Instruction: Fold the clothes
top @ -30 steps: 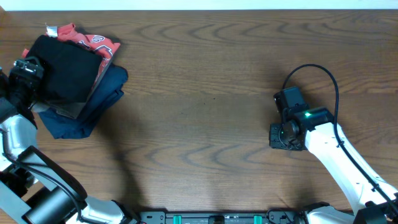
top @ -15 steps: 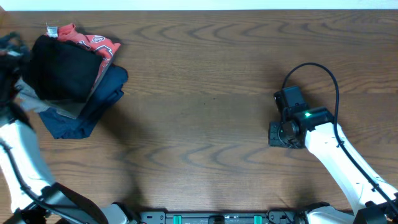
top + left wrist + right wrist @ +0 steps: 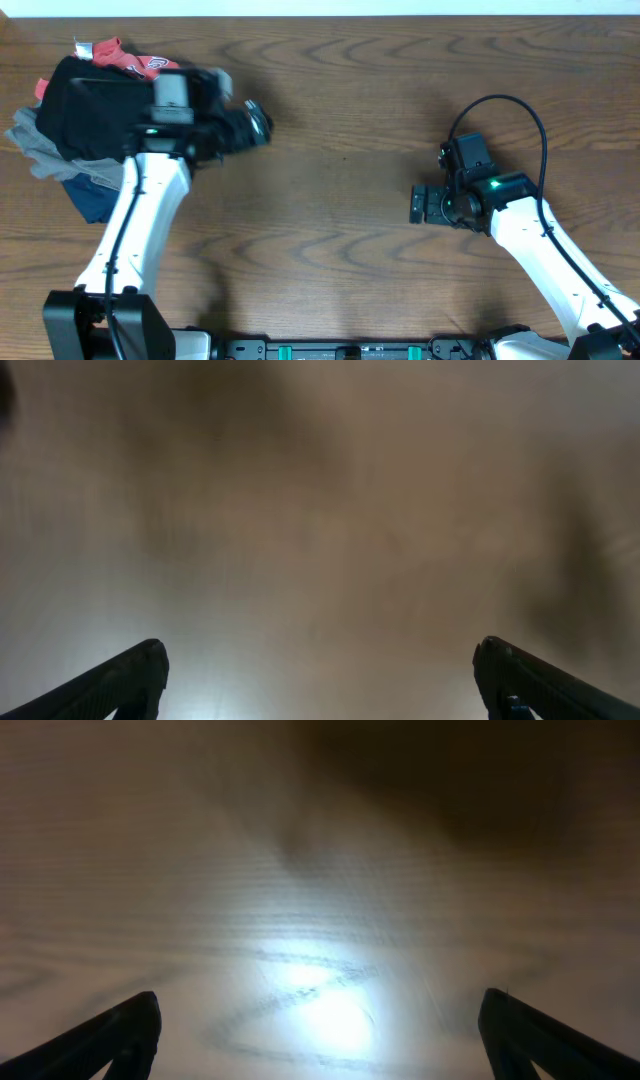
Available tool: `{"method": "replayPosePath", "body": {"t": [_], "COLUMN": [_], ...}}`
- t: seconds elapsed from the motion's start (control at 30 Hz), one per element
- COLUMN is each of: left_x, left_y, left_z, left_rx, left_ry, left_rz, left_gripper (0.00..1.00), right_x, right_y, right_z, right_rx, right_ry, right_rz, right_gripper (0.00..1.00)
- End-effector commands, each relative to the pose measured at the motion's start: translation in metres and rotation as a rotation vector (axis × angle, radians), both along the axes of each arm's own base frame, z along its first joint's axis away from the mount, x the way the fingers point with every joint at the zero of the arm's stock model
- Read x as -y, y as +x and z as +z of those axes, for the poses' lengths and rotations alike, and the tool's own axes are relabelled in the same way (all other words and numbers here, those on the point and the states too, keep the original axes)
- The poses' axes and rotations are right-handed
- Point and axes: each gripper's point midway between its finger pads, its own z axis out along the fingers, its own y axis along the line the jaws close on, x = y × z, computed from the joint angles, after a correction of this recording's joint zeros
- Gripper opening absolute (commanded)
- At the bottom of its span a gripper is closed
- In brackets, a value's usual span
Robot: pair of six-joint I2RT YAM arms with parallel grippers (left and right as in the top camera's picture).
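At the upper left of the frame, the black garment is lying atop the pile while the left gripper, having swung off it toward the centre, is hanging spread and empty like the right gripper, suggesting this fold is likely finished.

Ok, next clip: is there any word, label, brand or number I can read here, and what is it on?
Nothing reads clearly.
White lettering on the red fabric shirt in the pile: partly covered, too small to read.
pale tag at the pile's top edge: too small to tell any print.
black soft-fabric garment: no print shows.
Both wrist views: only blurred wooden table, no text.
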Motion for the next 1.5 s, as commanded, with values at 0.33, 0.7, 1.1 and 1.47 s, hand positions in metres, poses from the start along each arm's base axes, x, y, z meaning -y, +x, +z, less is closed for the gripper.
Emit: {"method": "replayPosePath", "body": {"t": [0.33, 0.7, 1.1, 1.47], "left_x": [-0.053, -0.065, -0.069, -0.069], "left_y": [-0.104, -0.144, -0.190, -0.190], "left_z": [0.009, 0.107, 0.107, 0.106], "left_rx": [-0.251, 0.242, 0.438, 0.436], "left_ry": [0.291, 0.315, 0.287, 0.288], "left_rz": [0.056, 0.085, 0.119, 0.118], "left_gripper": [0.98, 0.98, 0.98, 0.98], "right_x": [-0.013, 0.030, 0.040, 0.044], "right_y": [0.040, 0.003, -0.046, -0.060], "right_z": [0.078, 0.163, 0.157, 0.141], "right_rx": [0.262, 0.566, 0.665, 0.580], "right_ry": [0.096, -0.003, -0.018, -0.047], "right_rz": [0.001, -0.132, -0.143, -0.118], "right_gripper": [0.99, 0.99, 0.99, 0.99]}}
